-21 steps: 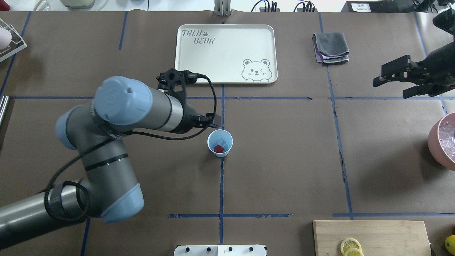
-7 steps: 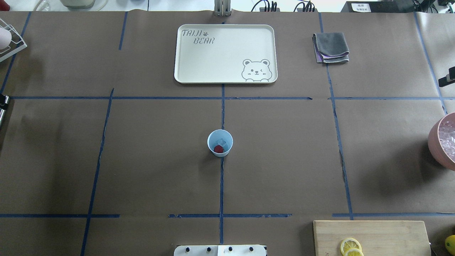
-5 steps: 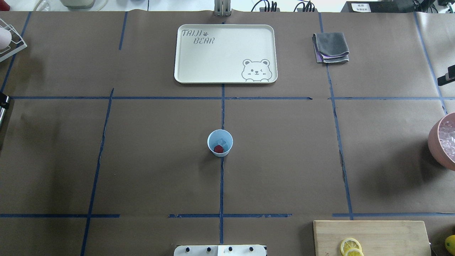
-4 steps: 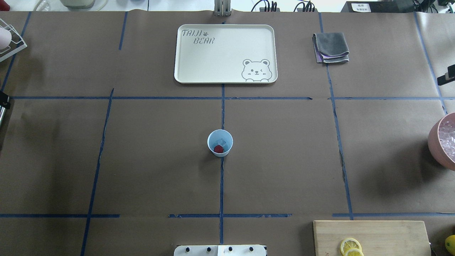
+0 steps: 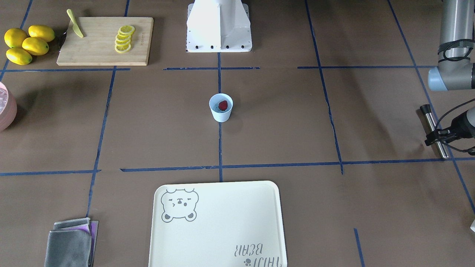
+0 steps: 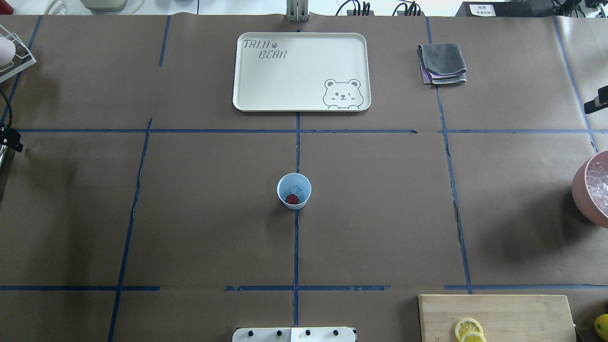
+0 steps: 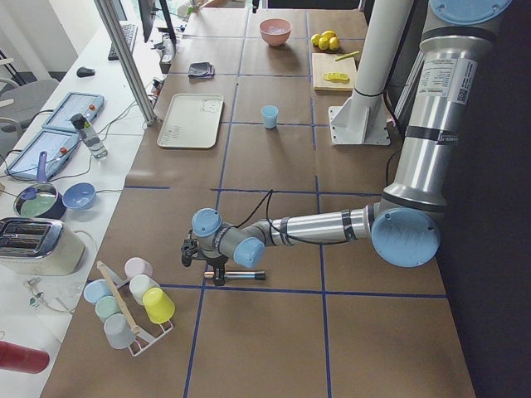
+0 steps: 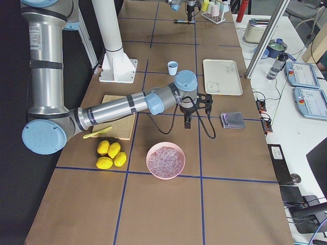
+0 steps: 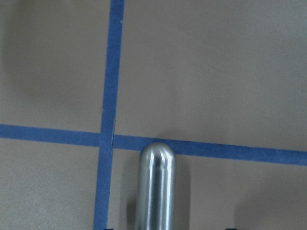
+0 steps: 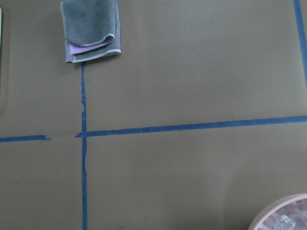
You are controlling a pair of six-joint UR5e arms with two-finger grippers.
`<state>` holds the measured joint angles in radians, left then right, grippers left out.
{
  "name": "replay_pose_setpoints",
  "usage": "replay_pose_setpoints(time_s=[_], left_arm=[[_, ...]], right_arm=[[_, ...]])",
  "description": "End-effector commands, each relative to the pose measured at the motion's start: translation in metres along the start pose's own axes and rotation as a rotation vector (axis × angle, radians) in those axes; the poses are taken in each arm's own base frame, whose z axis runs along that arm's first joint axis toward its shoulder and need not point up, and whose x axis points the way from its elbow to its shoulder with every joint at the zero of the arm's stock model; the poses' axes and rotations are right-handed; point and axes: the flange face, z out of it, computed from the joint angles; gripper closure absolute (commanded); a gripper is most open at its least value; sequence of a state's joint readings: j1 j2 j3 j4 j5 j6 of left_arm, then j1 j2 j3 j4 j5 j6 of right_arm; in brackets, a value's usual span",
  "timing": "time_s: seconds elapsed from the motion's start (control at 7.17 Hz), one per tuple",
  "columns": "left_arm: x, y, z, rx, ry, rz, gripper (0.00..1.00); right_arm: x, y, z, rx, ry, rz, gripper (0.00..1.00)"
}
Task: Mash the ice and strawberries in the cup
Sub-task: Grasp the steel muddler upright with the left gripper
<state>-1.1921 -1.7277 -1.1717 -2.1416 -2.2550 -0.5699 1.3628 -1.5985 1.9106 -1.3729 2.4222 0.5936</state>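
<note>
The left end effector (image 5: 438,138) hangs at the left end of the desk (image 6: 380,213), pointing down over a polished steel rod with a rounded tip (image 9: 156,187) that lies flat on the paper. In the wrist view its fingertips show only as dark slivers well to either side of the rod, so it is released and not gripping. The right end effector (image 8: 188,121) points down near the right end, between the folded grey cloth (image 6: 441,61) and the pink round bowl (image 6: 580,187); it is spread wide.

Nearly three seconds ago the left arm stretched over the desk's middle, its end effector just beside the cup. Now both arms are out at the ends. The small light blue plastic cup (image 6: 294,191) has not moved. It stands upright at the desk's centre, holding the dark red strawberry piece (image 6: 292,199) and a faint clear ice chunk (image 6: 297,190).

The desk is covered in brown paper with a grid of blue tape. A cream bear-printed tray (image 6: 285,80) sits at the middle of the operators' edge. A wooden cutting board (image 5: 96,44) with lemon slices (image 5: 123,39) lies at the robot's right corner.

A white bench with a toaster (image 7: 33,245) runs along the operators' edge.
</note>
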Motion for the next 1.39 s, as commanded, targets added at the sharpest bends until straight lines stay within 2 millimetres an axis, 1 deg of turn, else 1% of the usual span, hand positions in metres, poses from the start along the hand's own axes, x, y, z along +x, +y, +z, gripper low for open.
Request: replay_pose_setpoints(time_s=[0.0,0.14,0.28,0.42,0.56,0.84,0.98,1.12,1.26], left_arm=[[-0.014,0.004,0.014,0.001,0.001,0.002,0.53],[-0.013,0.003,0.013,0.000,0.002,0.005,0.91],[-0.008,0.002,0.009,0.008,0.011,0.009,1.00],[0.007,-0.005,0.001,0.005,0.047,0.019,1.00],[0.024,-0.009,-0.005,-0.029,0.126,0.021,1.00],[0.029,-0.010,-0.008,-0.032,0.147,0.023,1.00],[0.075,-0.013,-0.050,-0.004,0.228,0.062,1.00],[0.126,-0.012,-0.096,0.028,0.305,0.043,1.00],[0.184,-0.023,-0.148,0.096,0.365,0.089,1.00]], right_arm=[[-0.002,-0.001,-0.001,0.002,-0.001,-0.003,0.01],[-0.002,-0.001,-0.002,0.003,-0.003,-0.004,0.01],[-0.003,-0.001,-0.003,0.004,-0.004,-0.006,0.01],[-0.004,0.000,-0.004,0.006,-0.005,-0.008,0.01],[-0.004,0.000,-0.004,0.006,-0.005,-0.008,0.01],[-0.004,0.000,-0.002,0.004,-0.003,-0.007,0.01],[-0.005,0.000,-0.003,0.005,-0.005,-0.009,0.01],[-0.006,0.000,-0.003,0.004,-0.009,-0.010,0.01],[-0.007,0.000,-0.005,0.007,-0.010,-0.012,0.01]])
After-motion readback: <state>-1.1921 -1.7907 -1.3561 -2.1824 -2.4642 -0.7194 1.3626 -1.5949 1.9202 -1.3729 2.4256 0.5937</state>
